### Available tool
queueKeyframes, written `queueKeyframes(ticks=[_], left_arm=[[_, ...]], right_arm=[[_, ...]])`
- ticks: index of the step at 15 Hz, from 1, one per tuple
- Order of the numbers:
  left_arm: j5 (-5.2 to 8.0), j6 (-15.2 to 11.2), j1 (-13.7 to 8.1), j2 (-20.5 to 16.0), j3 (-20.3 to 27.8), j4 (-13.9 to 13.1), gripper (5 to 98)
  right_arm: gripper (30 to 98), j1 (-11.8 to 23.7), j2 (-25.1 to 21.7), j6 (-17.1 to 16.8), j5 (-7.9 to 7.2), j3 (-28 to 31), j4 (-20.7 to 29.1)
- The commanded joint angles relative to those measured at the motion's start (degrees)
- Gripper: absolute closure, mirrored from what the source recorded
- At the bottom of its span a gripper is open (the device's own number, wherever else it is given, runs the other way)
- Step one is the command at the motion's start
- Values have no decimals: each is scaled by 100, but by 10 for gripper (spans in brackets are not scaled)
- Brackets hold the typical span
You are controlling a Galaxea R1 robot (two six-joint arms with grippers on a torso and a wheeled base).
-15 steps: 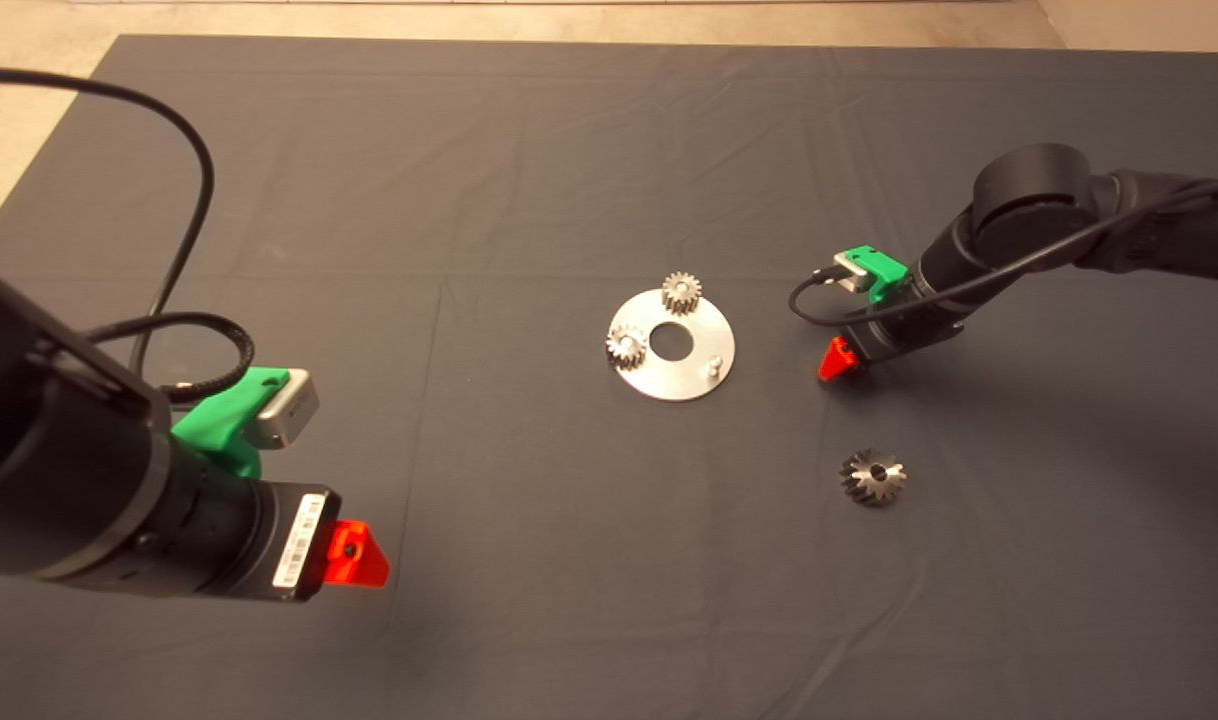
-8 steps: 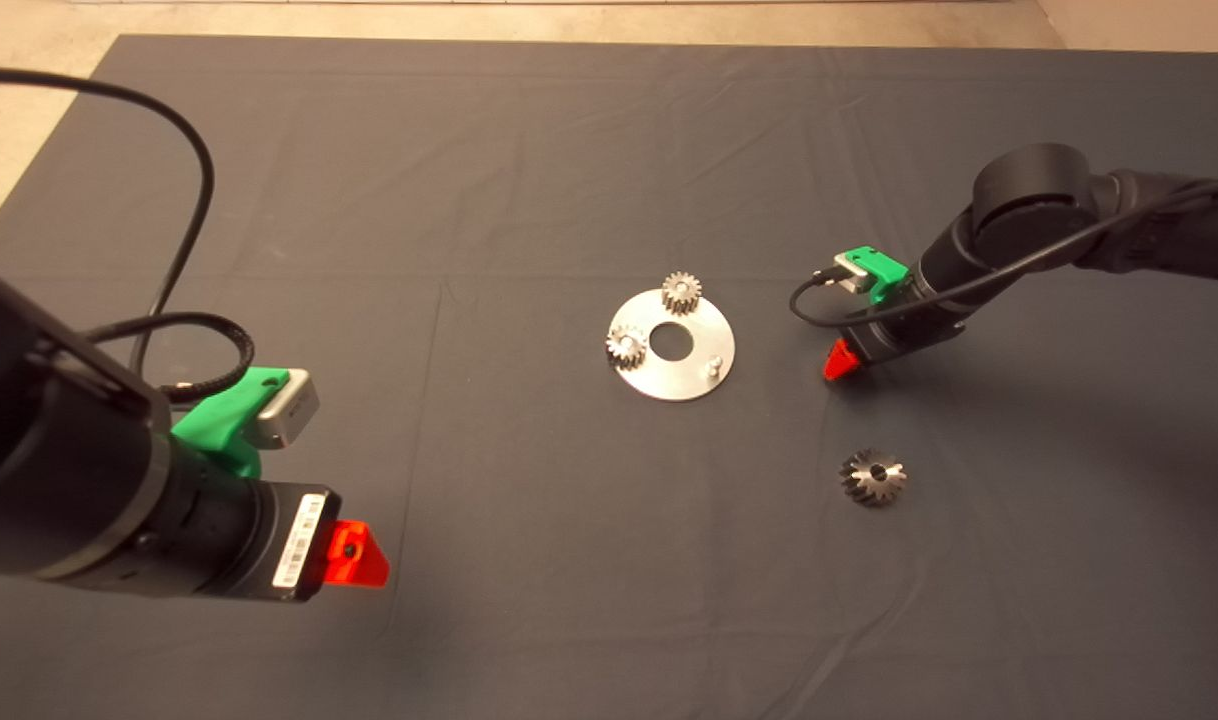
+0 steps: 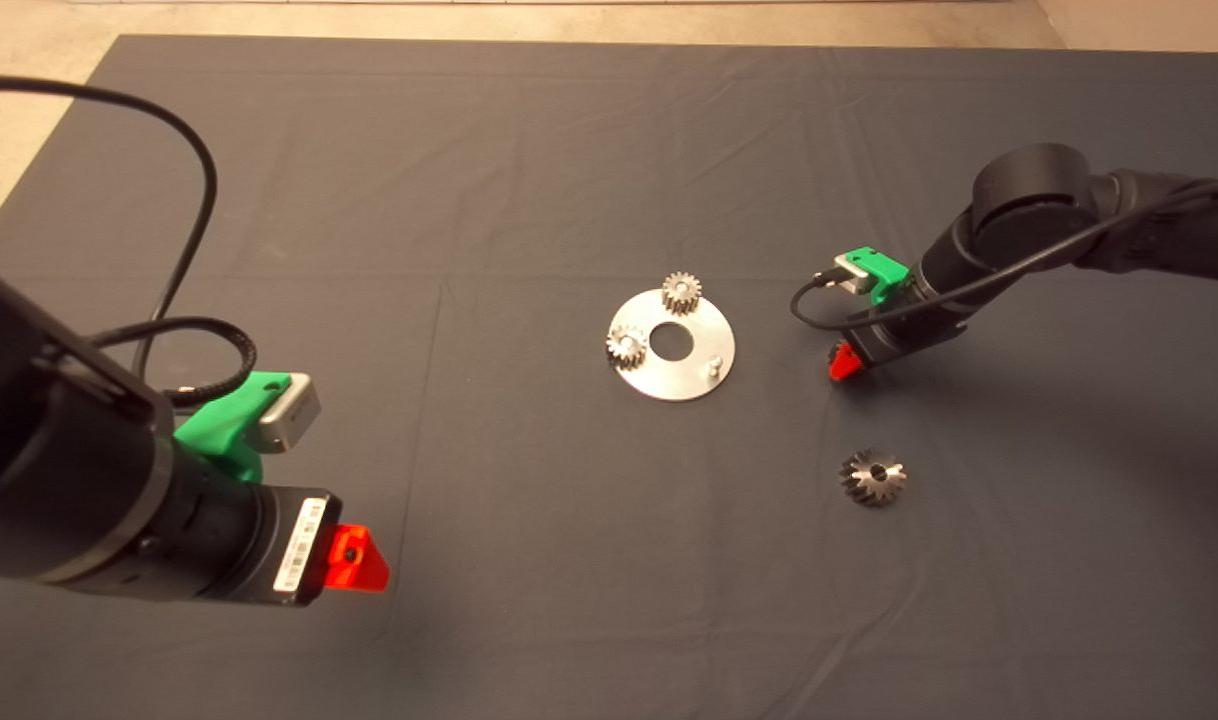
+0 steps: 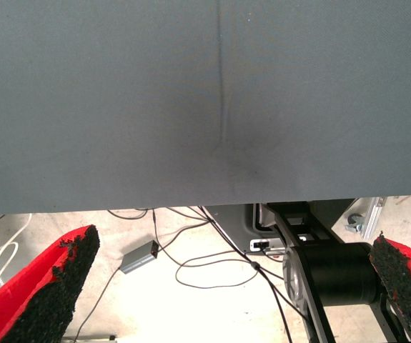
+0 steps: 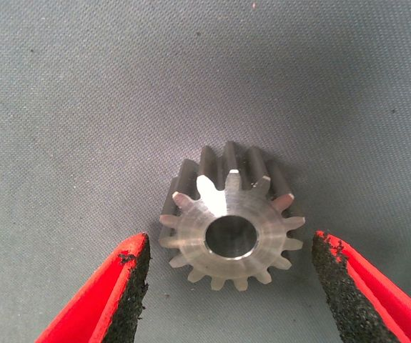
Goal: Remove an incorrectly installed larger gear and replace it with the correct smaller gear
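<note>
Between the spread pads of the right gripper [image 5: 230, 286], which hung low over the mat [image 3: 529, 180] just right of the round plate [image 3: 694, 385], the smaller gear [image 5: 228, 218] sat flat with its bore pointing up, one pad [image 5: 130, 296] on each side and neither touching it. The larger gear [image 3: 873, 476] lay loose on the mat nearer the camera, apart from the plate and its two pale gears [image 3: 680, 292]. Far off at the left edge, the left gripper [image 4: 226, 286] waited wide open, so the right arm was much the nearer.
</note>
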Motion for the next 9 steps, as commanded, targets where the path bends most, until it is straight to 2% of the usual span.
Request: queueKeyframes(ticks=[1,4,9], left_arm=[[459,4,-22,-6,75,-100,54],[459,4,-24,3,75,-100,54],[450,4,-19,73,75,-100,54]], right_arm=[[679,97,65,-113,0,-32,49],[679,88,197,-158,-26,-100,-212],[679,92,162,-263,-44,-105,-229]])
